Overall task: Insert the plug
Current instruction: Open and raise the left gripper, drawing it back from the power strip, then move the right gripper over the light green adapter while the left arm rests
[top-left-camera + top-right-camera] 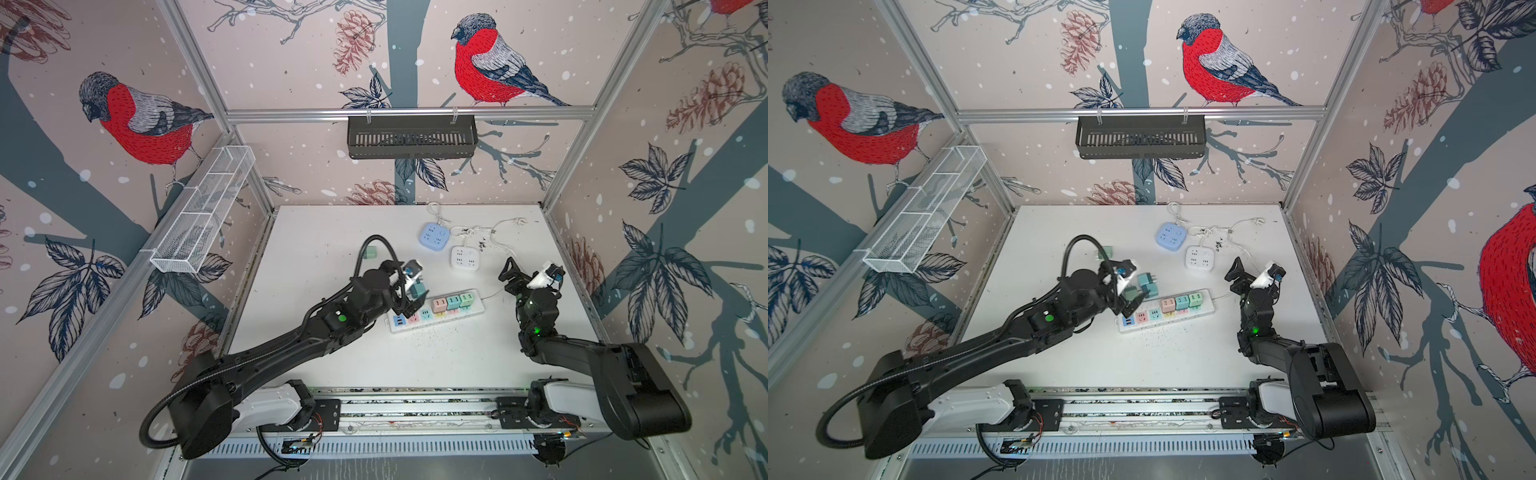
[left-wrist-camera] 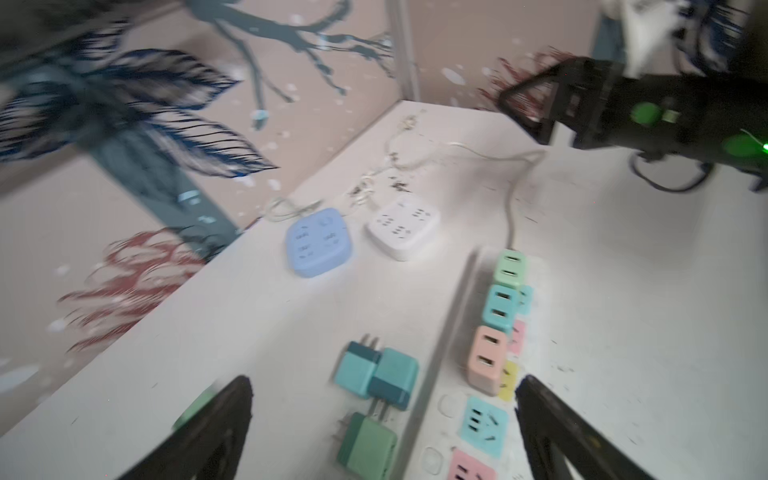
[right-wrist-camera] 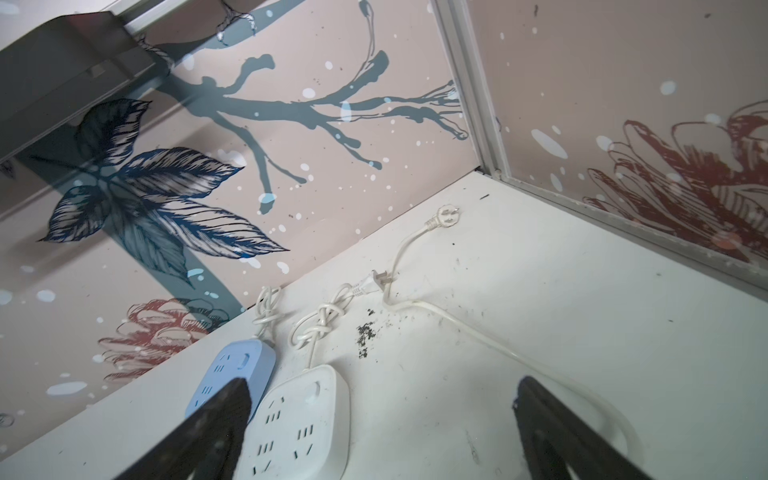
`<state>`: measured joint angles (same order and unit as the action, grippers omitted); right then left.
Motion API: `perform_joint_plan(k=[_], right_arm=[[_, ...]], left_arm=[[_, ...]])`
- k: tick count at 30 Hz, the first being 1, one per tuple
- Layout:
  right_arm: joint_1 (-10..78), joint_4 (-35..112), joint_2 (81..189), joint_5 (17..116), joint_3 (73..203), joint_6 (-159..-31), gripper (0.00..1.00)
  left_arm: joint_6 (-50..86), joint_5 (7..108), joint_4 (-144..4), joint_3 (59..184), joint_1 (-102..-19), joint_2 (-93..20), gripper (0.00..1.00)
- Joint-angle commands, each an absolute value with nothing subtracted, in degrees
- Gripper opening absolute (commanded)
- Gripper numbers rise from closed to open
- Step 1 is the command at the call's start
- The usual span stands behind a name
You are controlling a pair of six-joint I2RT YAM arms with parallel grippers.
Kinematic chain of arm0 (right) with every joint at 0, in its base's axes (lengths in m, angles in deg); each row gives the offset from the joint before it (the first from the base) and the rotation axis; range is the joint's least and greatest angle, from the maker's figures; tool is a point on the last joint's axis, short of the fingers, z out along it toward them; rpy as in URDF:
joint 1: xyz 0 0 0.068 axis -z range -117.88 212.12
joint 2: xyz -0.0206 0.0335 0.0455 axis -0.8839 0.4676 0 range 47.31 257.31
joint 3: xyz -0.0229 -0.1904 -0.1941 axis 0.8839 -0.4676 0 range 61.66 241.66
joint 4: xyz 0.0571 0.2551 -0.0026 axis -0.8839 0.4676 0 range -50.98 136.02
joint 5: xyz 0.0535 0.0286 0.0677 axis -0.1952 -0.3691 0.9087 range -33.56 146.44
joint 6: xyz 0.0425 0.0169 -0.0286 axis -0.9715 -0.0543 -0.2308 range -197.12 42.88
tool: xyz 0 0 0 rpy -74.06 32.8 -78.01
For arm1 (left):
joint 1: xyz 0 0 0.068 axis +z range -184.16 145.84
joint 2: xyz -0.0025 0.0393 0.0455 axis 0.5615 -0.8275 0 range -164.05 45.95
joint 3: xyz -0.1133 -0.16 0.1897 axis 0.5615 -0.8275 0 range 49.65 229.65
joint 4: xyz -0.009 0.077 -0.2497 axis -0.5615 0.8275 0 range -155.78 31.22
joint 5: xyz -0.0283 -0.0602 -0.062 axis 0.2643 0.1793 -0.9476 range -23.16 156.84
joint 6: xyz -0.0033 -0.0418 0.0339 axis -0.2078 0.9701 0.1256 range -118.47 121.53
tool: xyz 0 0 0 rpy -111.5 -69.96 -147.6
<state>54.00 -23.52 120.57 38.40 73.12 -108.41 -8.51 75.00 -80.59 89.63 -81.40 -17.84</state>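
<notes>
Here, the left gripper (image 2: 384,386) is hovering over the left end of the power strip (image 1: 432,318), its fingers (image 2: 226,419) standing wide apart and gripping nothing. Just beside the strip's long edge, loose plugs are lying on the table (image 1: 332,353): two teal plugs (image 2: 376,376) touching each other and a green plug (image 2: 368,446). A pink adapter (image 1: 439,304), a teal adapter (image 1: 453,301) and a green adapter (image 1: 466,299) are sitting in a row in the strip. Further right, the right gripper (image 3: 382,386) is hanging wide open and empty near the white socket block (image 3: 303,428).
</notes>
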Motion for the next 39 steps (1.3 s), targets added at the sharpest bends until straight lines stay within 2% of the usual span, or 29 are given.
perform_joint_plan(k=[1, 3, 6, 12, 14, 16, 18, 20, 22, 24, 27, 30, 34, 36, 39], right_arm=[[53.4, -12.8, 120.1, 30.0, 76.8, -114.1, 1.0], [53.3, -7.2, 120.0, 27.8, 79.1, -116.3, 1.0], [53.3, -0.9, 120.7, 22.4, 81.5, -121.5, 1.0], [53.2, 8.2, 119.4, 19.6, 86.0, -124.1, 1.0], [53.0, 13.8, 119.4, 16.9, 88.2, -126.3, 1.0], [53.0, 16.7, 119.4, 16.5, 89.8, -126.3, 1.0], [52.7, 16.7, 119.4, 17.0, 90.8, -120.8, 1.0], [52.7, 17.9, 119.3, 15.7, 91.4, -120.6, 1.0], [55.2, 16.1, 118.6, 24.5, 90.3, -117.6, 1.0], [57.2, 11.4, 114.6, 33.7, 87.1, -115.7, 1.0], [56.3, 3.6, 108.7, 34.5, 81.4, -111.7, 1.0], [54.6, 10.0, 107.0, 34.9, 85.8, -110.1, 0.99], [48.9, 15.3, 109.5, 36.1, 92.8, -107.7, 1.0], [44.3, 14.4, 111.1, 35.0, 94.4, -104.8, 1.0], [35.6, 13.3, 115.1, 30.0, 97.7, -100.6, 1.0]], left_arm=[[5.7, 77.9, -96.4, 85.0, -73.4, -11.4, 0.98], [10.6, 75.0, -94.9, 83.7, -67.6, -10.0, 0.98], [14.9, 77.3, -91.6, 83.6, -62.8, -11.1, 0.98], [30.8, 99.4, -82.3, 86.9, -61.8, -13.7, 0.98], [33.3, 100.5, -79.8, 87.4, -61.9, -12.0, 0.98], [35.2, 100.9, -85.2, 83.9, -61.9, -9.1, 0.98], [30.3, 98.1, -96.1, 77.7, -61.8, -6.3, 0.98], [26.9, 97.5, -100.1, 74.2, -61.6, -5.0, 0.98], [27.3, 104.1, -100.0, 72.9, -60.9, -6.2, 0.96], [29.1, 106.4, -97.5, 73.3, -58.8, -8.3, 0.97], [27.4, 111.2, -94.9, 74.7, -57.6, -11.3, 0.96], [23.3, 114.8, -96.2, 74.9, -57.5, -14.7, 0.97], [24.6, 117.0, -92.2, 75.4, -57.5, -19.2, 0.97], [22.4, 120.5, -100.2, 72.7, -57.5, -20.7, 0.97], [21.2, 116.8, -102.8, 71.2, -57.3, -19.7, 0.97]])
